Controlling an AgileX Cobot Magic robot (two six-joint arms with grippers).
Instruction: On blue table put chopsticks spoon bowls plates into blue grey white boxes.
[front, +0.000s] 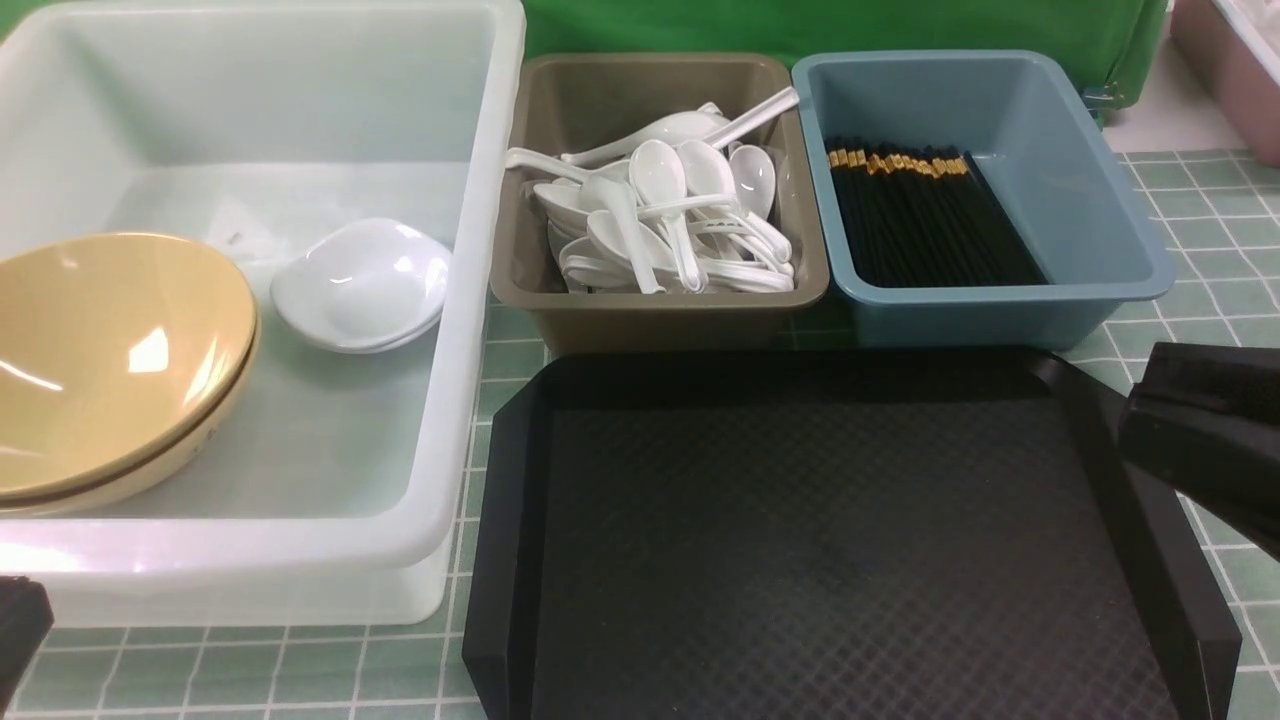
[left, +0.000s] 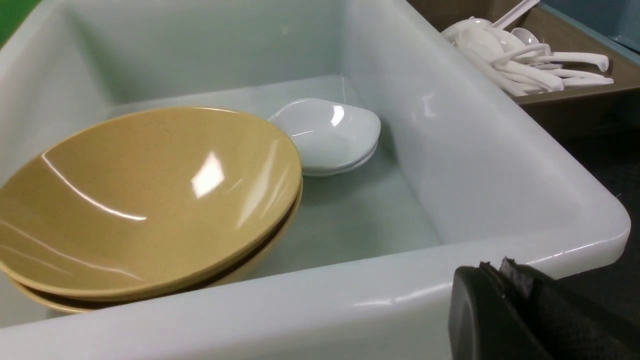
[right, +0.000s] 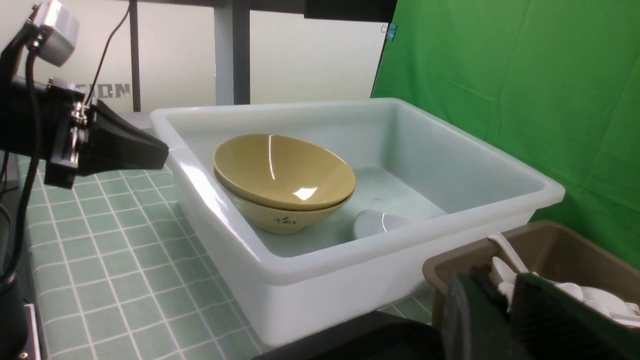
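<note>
Two stacked yellow bowls (front: 110, 350) lean in the big white tub (front: 300, 545), with stacked white plates (front: 360, 285) beside them. Several white spoons (front: 660, 220) fill the grey-brown box (front: 640, 310). Black chopsticks (front: 925, 215) lie in the blue box (front: 1080, 200). My left gripper (left: 492, 267) is shut and empty, just outside the tub's near wall. My right gripper (right: 500, 280) hovers at the right edge of the black tray (front: 830, 550). Its fingers stand a narrow gap apart with nothing between them; the spoons show behind.
The black textured tray lies bare in front of the two small boxes on the blue tiled table (front: 250, 670). A green screen (right: 500, 75) stands behind the boxes. A pinkish bin (front: 1235, 70) sits at the far right.
</note>
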